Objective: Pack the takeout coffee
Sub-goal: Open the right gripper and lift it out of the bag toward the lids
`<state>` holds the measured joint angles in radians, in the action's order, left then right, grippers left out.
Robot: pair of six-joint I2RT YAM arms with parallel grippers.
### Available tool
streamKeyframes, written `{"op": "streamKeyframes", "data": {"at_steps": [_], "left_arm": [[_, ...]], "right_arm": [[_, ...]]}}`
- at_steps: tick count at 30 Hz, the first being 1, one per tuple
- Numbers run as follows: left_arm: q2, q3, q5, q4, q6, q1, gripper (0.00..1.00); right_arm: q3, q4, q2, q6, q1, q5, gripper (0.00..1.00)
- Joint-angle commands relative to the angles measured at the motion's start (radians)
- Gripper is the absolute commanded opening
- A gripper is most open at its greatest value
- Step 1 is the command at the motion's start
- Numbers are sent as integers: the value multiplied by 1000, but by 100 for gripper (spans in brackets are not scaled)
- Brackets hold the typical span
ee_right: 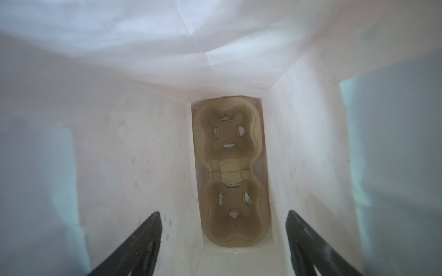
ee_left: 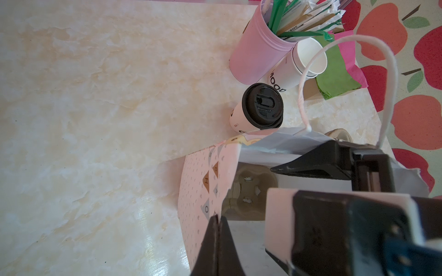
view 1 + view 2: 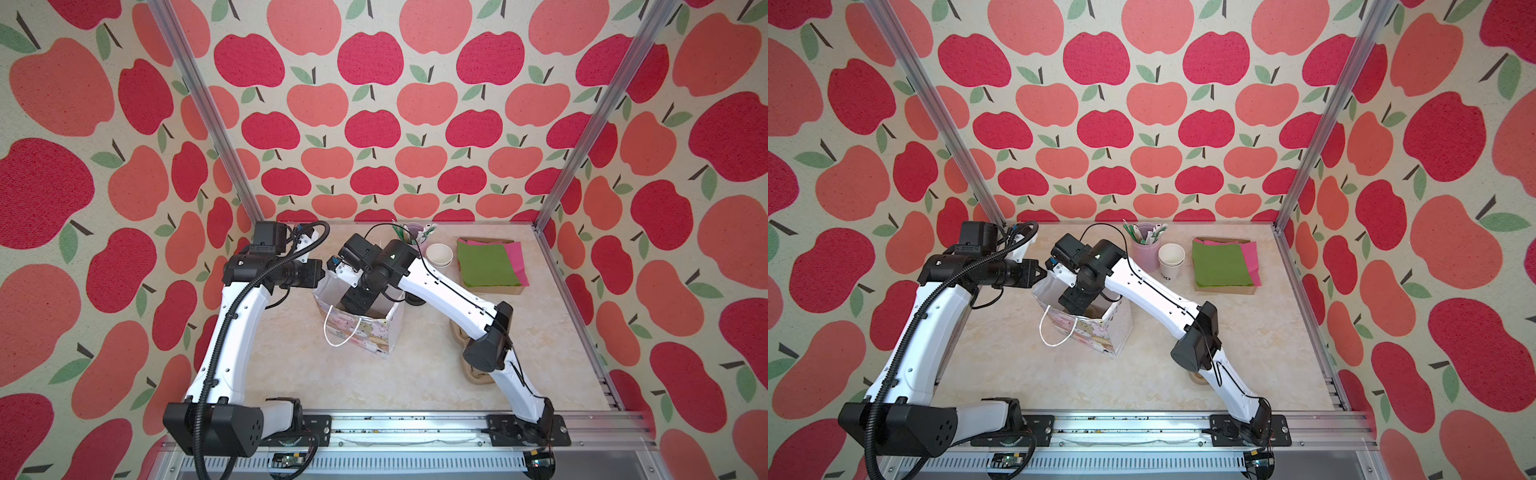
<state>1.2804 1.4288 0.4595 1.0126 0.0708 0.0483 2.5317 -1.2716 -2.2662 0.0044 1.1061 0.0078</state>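
Observation:
The takeout coffee (image 2: 262, 108), a white cup with a black sip lid, stands on the table just beyond the patterned paper bag (image 2: 203, 181); in a top view only its dark lid (image 3: 415, 300) peeks out behind the right arm. My left gripper (image 2: 218, 216) is shut on the bag's rim at its left side (image 3: 322, 274). Inside the bag (image 3: 361, 336) my right gripper (image 1: 223, 212) is reaching down, open, with nothing between its fingers. A tan pulp cup carrier (image 1: 230, 167) lies flat on the bag's floor below it.
A pink holder of stirrers (image 3: 1144, 249) and stacked empty white cups (image 3: 1171, 257) stand at the back. Green and pink napkins (image 3: 1221, 262) lie in a cardboard tray at the back right. More tan carriers (image 3: 478, 376) lie under the right arm. The bag's white cord handle (image 3: 338, 332) hangs forward.

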Motion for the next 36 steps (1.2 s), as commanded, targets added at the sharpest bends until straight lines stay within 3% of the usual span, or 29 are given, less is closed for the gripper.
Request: {"op": "streamKeyframes", "data": {"at_steps": [1,18,27,36], "left_arm": [[-21,-11,-9,14,22,1,0],[-21,-13,-26,14,26,2,0],[-41,2,-95,47,2,-14,0],[-85,-21,-141,63,-49,-83,0]], "right_arm": [[4,60,105,-4,8,19,85],[-40,180,306,-52,9,124,95],[-351,413,567,-74,-13,246,99],[-630,492,726,32,-165,232,99]]}}
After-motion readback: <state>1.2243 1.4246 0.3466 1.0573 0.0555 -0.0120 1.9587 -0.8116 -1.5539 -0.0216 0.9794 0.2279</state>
